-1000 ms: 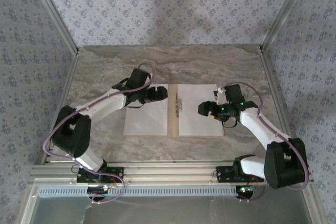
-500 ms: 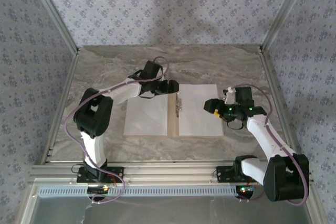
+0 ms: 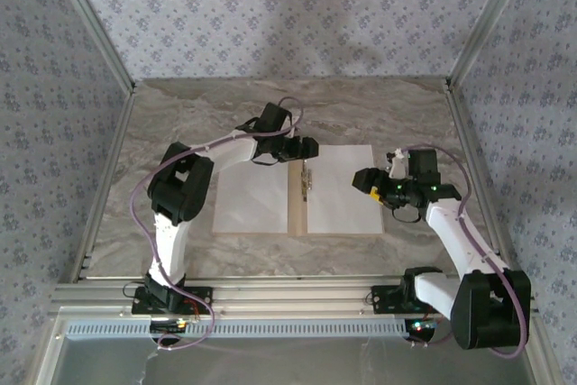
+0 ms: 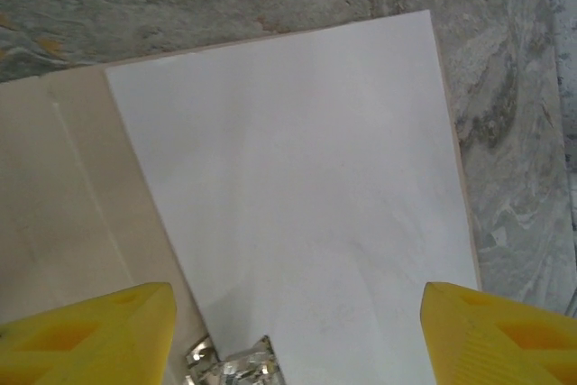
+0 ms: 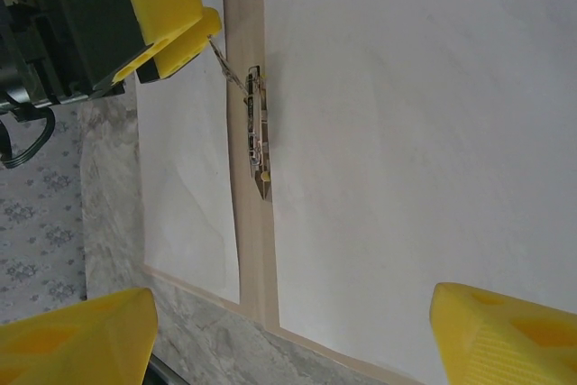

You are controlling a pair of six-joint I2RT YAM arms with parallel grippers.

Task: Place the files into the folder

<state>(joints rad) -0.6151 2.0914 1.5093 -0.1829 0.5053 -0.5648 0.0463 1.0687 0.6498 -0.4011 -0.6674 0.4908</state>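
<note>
Grey marbled table, hemmed by flower-print walls and an aluminium frame: the tan folder lies open at its middle, with the files resting flat inside it, one white sheet on each half and a metal clip on the spine between them. From above, the left arm stands up from its base, folds at the elbow and stretches rightward, so that the left gripper hangs over the far end of the spine; the right arm leans in from the right, and the right gripper sits above the outer part of the right-hand sheet. The left wrist camera adds what the overhead view cannot – yellow fingertips set well apart, blank paper between them and a glint of the clip at the bottom edge. The right wrist camera looks along the spine, its own yellow pads spread wide with nothing between them, and catches the other arm's yellow tips just beside a thin wire rising from the clip; whether they touch it cannot be told.
</note>
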